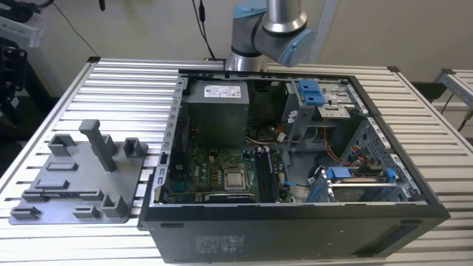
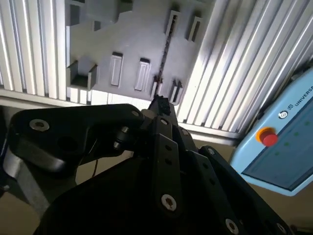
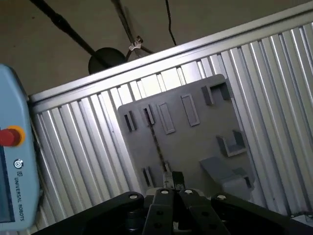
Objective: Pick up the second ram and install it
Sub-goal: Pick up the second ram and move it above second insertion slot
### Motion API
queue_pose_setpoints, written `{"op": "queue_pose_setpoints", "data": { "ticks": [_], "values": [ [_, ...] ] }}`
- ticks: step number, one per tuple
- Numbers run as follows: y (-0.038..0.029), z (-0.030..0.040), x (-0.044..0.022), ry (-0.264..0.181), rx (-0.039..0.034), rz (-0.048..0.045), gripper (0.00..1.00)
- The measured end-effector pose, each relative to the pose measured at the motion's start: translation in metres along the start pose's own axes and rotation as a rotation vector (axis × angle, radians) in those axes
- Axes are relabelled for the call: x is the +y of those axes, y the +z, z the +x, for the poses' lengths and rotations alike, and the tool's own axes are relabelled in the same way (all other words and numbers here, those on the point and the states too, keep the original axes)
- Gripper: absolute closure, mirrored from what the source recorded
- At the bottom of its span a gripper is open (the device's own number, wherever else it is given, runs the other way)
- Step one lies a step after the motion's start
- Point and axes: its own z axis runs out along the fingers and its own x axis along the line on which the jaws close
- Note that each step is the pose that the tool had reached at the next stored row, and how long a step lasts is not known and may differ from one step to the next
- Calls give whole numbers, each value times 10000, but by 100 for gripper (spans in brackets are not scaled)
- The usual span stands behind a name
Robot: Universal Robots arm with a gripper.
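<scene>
1. One long, thin dark circuit-board stick, the second ram (image 3: 155,144) (image 2: 165,54), is seen edge-on in both wrist views. It stands on its edge in slotted holders on one flat grey plastic fixture plate (image 3: 190,142).
2. One black linkage gripper (image 3: 172,180) (image 2: 159,104) hangs over that plate, high above about the middle of the stick. It is clenched on nothing, and does not touch the stick.
3. In the exterior view the plate lies on one ribbed aluminium table (image 1: 126,94), at the exterior view's left, just beside one open black computer case (image 1: 296,233).
4. One green motherboard (image 1: 214,166) lies inside the case.
5. One pale-blue teach pendant (image 2: 279,147) with one red button (image 2: 268,137) lies off the table's edge.
</scene>
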Motion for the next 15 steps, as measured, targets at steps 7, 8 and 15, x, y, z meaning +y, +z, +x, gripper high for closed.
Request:
{"op": "queue_pose_setpoints", "data": {
  "ticks": [7, 8, 15],
  "values": [
    [0, 0, 0, -459, 21, 6, 89],
    [0, 0, 0, -461, 21, 5, 89],
    [0, 0, 0, -464, 22, 6, 89]
  ]
}}
